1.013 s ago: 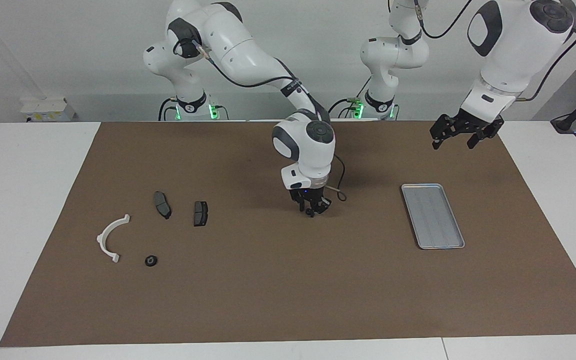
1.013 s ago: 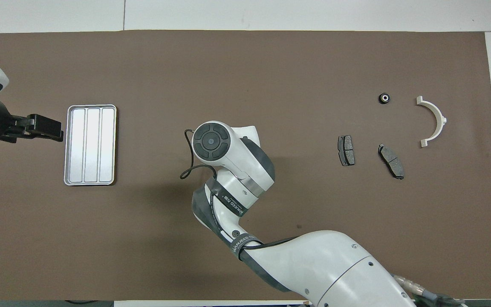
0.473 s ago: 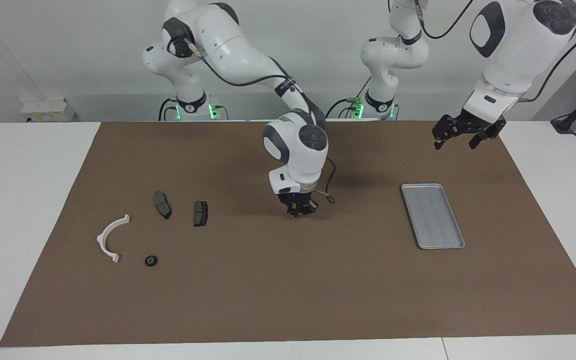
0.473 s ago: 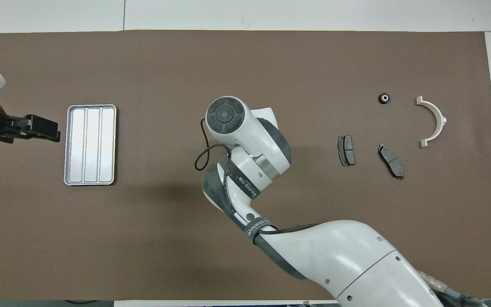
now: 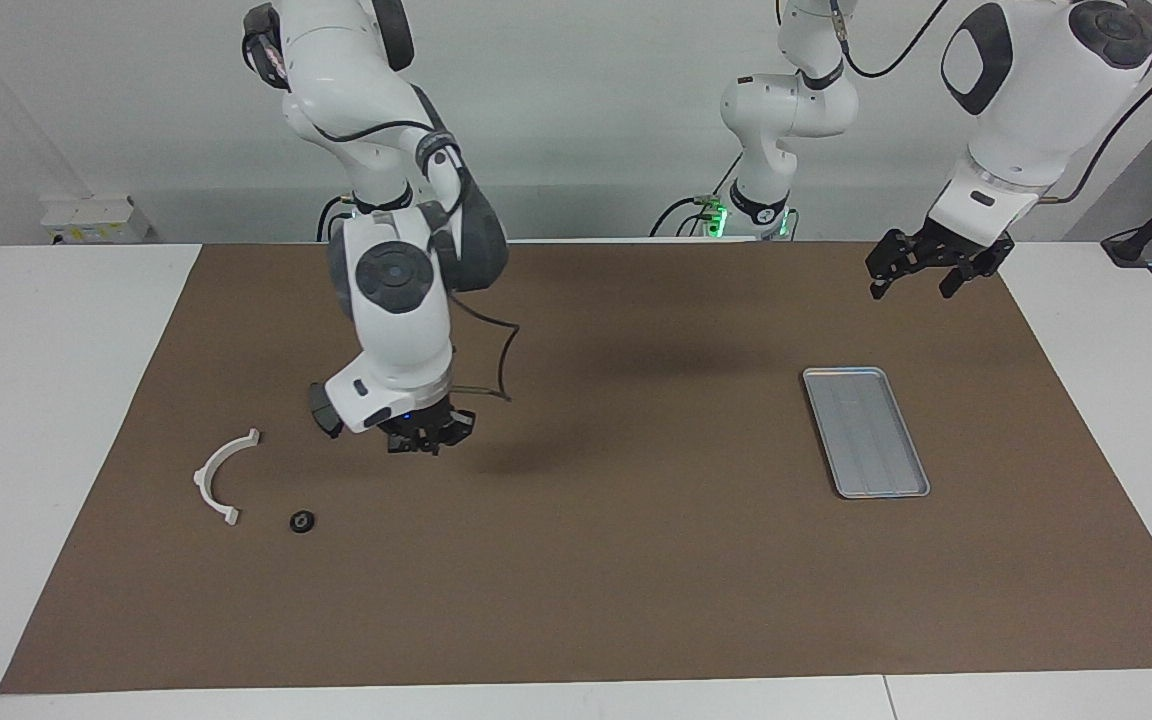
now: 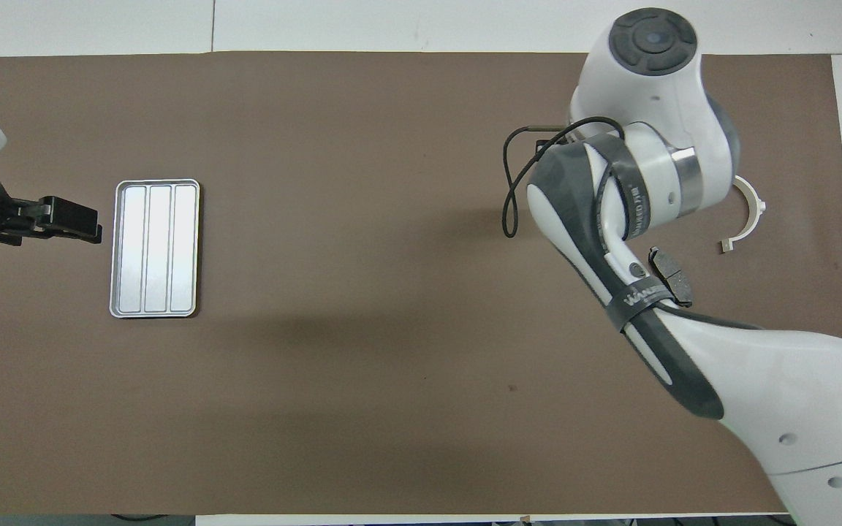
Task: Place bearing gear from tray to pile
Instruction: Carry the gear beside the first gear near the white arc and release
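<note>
Since a second ago, my right arm has swung from the middle of the brown mat (image 5: 636,580) to the pile at its own end of the table. Nothing else has moved.

From the facing camera, my right claw (image 5: 426,438) hangs low over the mat among the pile's parts. It is mostly closed. I cannot tell if anything tiny sits between its tips. One dark brake pad (image 5: 320,410) peeks out beside my wrist. The white half-ring bracket (image 5: 219,478) lies close by, with its open side turned toward the left arm's end. The bearing gear (image 5: 302,521) lies flat on the mat, just beside the bracket's end that is farther from me. It is small, black and round, so it has no long side. The tray (image 5: 866,432) lies well apart, toward the left arm's end. Its long side runs from near me to away from me, a little slanted. My left claw (image 5: 908,288) waits up in the air with its fingers spread wide and nothing in them.

From the overhead camera, my right arm covers the bearing gear and my right claw. One brake pad (image 6: 673,276) and part of the bracket (image 6: 750,215) still show. The tray's (image 6: 154,248) ridges run along its long side. My left claw (image 6: 92,228) is over the mat just beside the tray.
</note>
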Robot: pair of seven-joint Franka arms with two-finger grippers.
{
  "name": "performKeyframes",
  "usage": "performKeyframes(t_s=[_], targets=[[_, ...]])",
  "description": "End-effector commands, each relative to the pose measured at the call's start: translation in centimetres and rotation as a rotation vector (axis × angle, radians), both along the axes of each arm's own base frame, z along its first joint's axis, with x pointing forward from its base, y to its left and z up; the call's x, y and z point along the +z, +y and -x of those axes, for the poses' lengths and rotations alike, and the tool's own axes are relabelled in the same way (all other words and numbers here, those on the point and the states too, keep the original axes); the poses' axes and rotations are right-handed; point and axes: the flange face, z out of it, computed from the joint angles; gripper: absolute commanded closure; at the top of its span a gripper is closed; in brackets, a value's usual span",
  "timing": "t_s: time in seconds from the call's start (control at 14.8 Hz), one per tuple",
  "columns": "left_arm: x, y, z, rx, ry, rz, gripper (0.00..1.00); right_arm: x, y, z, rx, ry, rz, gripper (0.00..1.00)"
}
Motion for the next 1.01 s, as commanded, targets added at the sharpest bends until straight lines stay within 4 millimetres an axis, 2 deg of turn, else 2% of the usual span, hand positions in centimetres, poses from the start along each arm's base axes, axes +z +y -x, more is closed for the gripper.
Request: performKeyframes(t_s=[0.0, 0.2, 0.41, 0.68, 0.88, 0.95], targets=[[0.3, 0.5, 0.5, -0.009, 0.0, 0.002, 0.0, -3.5, -4.2, -0.6, 0.078, -0.016, -0.031, 1.0], [0.3, 0.5, 0.5, -0.007, 0.005, 0.001, 0.0, -7.7, -7.4, -0.8, 0.093, -0.057, -0.04, 1.0], [0.1, 0.6, 0.6, -0.009, 0.008, 0.002, 0.0, -10.7, -8.9, -1.3, 0.1, -0.086, -0.044, 1.0], [0.1, 0.6, 0.8, -0.009, 0.026, 0.0, 0.0, -12.4, -8.8, -1.8, 0.092, -0.112, -0.049, 1.0], [0.0, 0.6, 1.1, -0.009, 0.037, 0.0, 0.0, -12.9, -8.8, -1.7, 0.059, -0.108, -0.055, 1.0], [0.1, 0.6, 1.0, -0.01, 0.039, 0.0, 0.0, -12.9, -8.7, -1.7, 0.049, -0.109, -0.056, 0.92]])
